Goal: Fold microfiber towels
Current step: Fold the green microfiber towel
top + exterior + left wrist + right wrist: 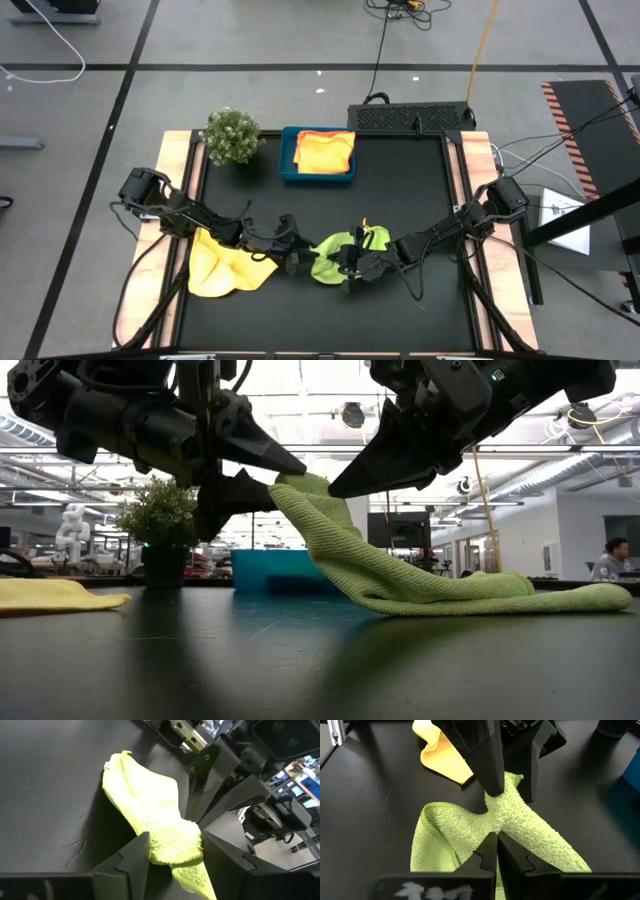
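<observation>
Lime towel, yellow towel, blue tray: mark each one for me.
lime green towel (420, 575): low view, on its sloping middle stretch.
yellow towel (222, 270): high view, on its crumpled centre.
blue tray (288, 152): high view, on its left wall.

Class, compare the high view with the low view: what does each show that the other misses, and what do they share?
Only the high view shows the folded orange-yellow towels lying in the blue tray, and both arms reaching in from the table's sides.

Only the low view shows the lime green towel lifted at one end and trailing down to the table, plus a person in the room behind.

Both show the left claw and right claw meeting at that towel, the plant and the yellow towel.
</observation>
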Motion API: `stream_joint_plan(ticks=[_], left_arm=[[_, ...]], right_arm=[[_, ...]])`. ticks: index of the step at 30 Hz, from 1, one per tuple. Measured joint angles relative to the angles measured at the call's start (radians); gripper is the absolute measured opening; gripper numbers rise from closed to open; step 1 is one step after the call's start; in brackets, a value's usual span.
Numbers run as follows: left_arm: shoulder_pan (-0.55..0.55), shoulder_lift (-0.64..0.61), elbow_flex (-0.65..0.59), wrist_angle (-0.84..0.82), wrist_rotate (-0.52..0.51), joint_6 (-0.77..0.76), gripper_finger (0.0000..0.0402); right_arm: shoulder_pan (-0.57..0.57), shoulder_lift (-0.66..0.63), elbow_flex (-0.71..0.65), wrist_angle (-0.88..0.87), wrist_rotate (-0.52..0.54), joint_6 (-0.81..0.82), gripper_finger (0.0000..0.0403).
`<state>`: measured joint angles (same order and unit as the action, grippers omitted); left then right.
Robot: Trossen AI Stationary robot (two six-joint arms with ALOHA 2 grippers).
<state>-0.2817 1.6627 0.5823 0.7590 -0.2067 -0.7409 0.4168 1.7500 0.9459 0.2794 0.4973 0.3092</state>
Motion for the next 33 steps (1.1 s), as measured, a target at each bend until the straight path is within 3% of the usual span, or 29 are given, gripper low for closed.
stream_joint_plan(ticks=[9,17,25,29,33], left_arm=[[0.025,-0.074,0.000,0.001,0.065,0.103,0.0171],[-0.028,-0.161,0.000,-0.127,0.127,0.042,0.0179],[-0.108,-0.162,0.001,-0.297,-0.083,-0.005,0.0179],[-0.114,-0.159,0.000,-0.322,-0.143,0.262,0.0179],[-0.149,-0.158,0.000,-0.350,-0.309,0.532,0.0179]], right_arm=[[0.000,0.000,0.000,-0.005,0.000,0.000,0.0000],[0.000,0.000,0.000,-0.010,-0.001,0.000,0.0000],[0.000,0.000,0.000,-0.009,-0.001,0.003,0.0000],[0.000,0.000,0.000,-0.009,0.000,0.003,0.0000],[0.000,0.000,0.000,-0.009,0.000,0.001,0.0000]])
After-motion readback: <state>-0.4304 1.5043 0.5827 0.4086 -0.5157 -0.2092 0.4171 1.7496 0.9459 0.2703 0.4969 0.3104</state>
